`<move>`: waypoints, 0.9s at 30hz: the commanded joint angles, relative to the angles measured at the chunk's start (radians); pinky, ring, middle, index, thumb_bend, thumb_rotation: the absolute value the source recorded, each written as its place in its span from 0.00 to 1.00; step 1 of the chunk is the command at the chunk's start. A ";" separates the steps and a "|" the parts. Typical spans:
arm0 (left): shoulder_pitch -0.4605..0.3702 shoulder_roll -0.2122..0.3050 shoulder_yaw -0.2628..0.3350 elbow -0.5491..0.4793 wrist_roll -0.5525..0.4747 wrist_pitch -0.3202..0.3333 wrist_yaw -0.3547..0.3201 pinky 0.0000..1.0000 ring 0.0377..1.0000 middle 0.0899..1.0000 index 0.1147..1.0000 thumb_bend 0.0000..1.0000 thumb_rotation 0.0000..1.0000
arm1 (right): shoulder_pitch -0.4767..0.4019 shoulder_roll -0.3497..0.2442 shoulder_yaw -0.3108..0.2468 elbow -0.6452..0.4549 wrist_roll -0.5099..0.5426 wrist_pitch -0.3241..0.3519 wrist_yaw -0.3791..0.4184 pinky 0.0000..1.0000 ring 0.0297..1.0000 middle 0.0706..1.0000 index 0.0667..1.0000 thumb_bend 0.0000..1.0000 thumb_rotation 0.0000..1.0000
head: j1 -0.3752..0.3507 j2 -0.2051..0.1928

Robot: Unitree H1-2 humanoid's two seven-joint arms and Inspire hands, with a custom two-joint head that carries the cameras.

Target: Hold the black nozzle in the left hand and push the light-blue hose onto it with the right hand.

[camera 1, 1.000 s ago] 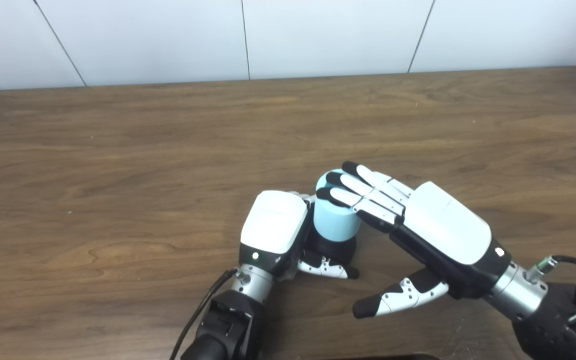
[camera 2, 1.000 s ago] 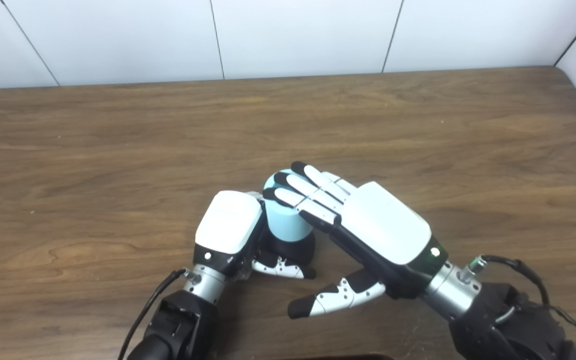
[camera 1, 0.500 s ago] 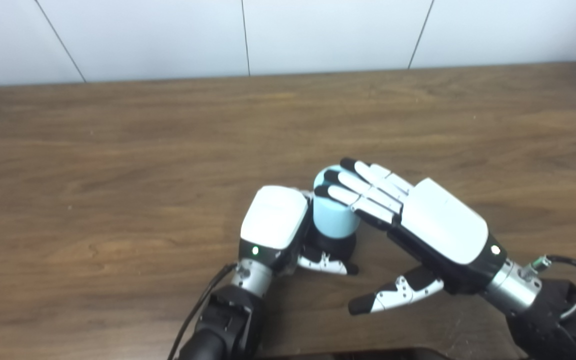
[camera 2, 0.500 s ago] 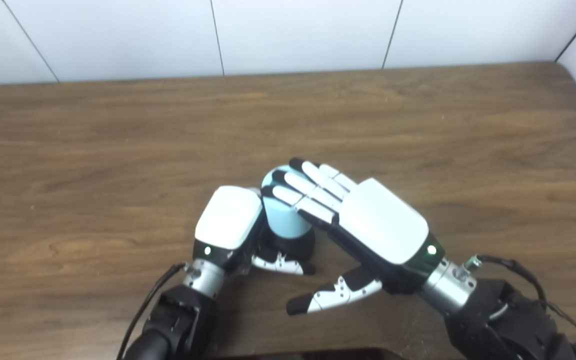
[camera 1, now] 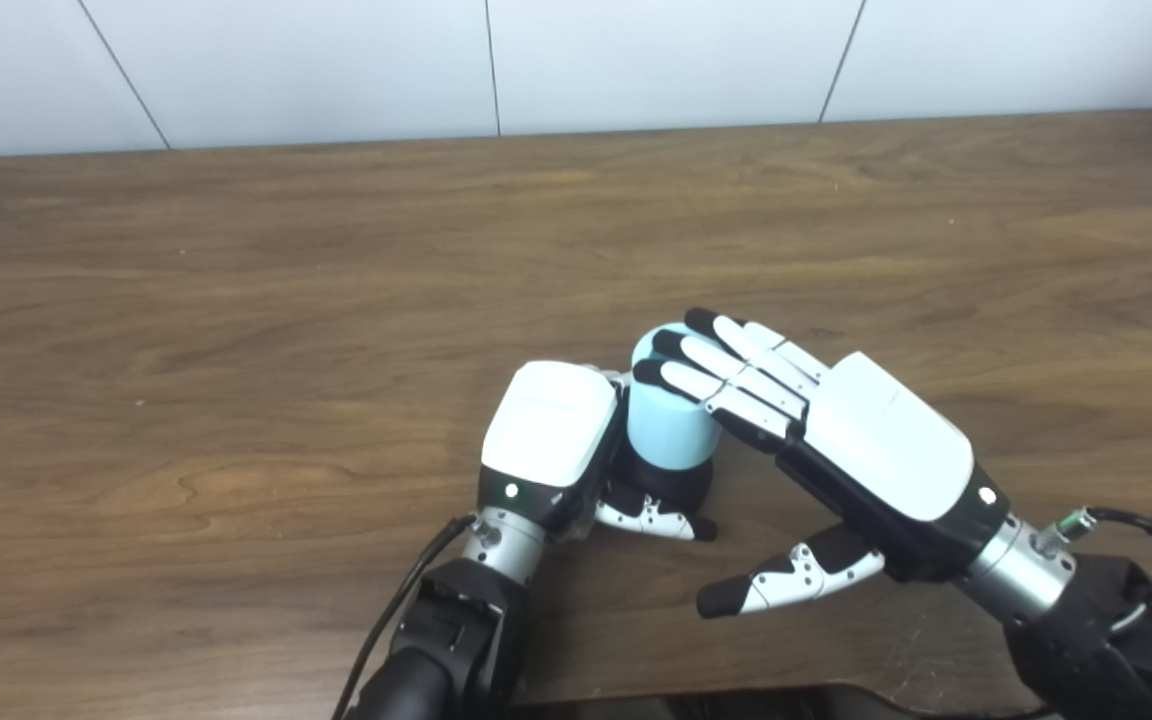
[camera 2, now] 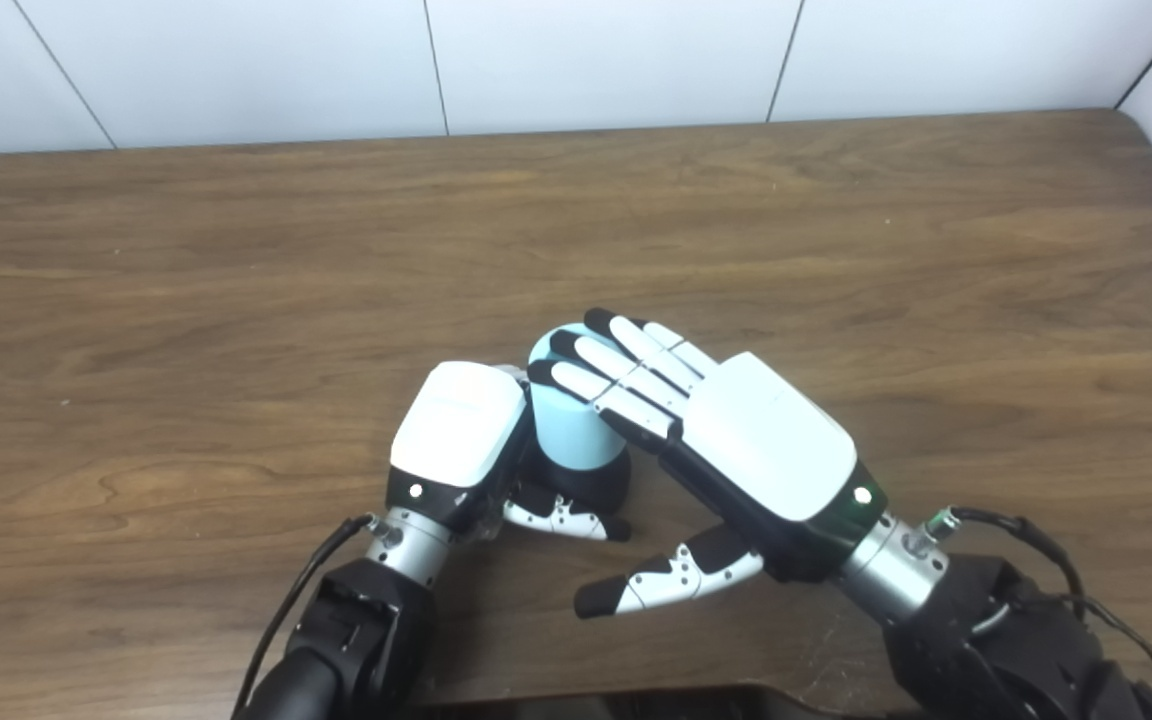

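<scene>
The light-blue hose is seen as a short cylinder that stands upright near the front middle of the tabletop. Its lower end is seated over the black nozzle, of which only a dark base is visible under the hose. The long axis of both parts is judged to be close to vertical, so the coming push is judged to go straight down along this axis.

The nozzle is gripped by the left hand from the left side. The fingers of this hand are curled around the base, and its thumb is laid across the front of it. The grip looks firm, but the contact behind the nozzle is hidden.

The right hand comes from the right side and lies above and to the right of the hose. It is held flat, with straight fingers side by side on the top end of the hose, and the thumb is spread away below. Nothing is held in it.

How deep the hose is seated cannot be told. A slanted press could tilt the hose off the nozzle.
</scene>
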 commanded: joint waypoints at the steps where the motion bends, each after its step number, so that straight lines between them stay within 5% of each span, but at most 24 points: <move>1: 0.008 0.005 -0.001 -0.008 0.014 -0.003 -0.015 0.44 0.49 0.37 0.43 0.52 0.00 | 0.047 -0.048 0.015 0.045 -0.037 0.014 0.091 0.95 0.96 0.93 0.89 0.59 0.94 | -0.003 0.001; 27: 0.007 -0.001 -0.002 -0.007 0.014 -0.001 -0.016 0.43 0.49 0.36 0.43 0.52 0.00 | 0.040 -0.062 0.010 0.030 -0.020 0.041 0.099 0.94 0.96 0.93 0.90 0.59 0.93 | -0.004 0.007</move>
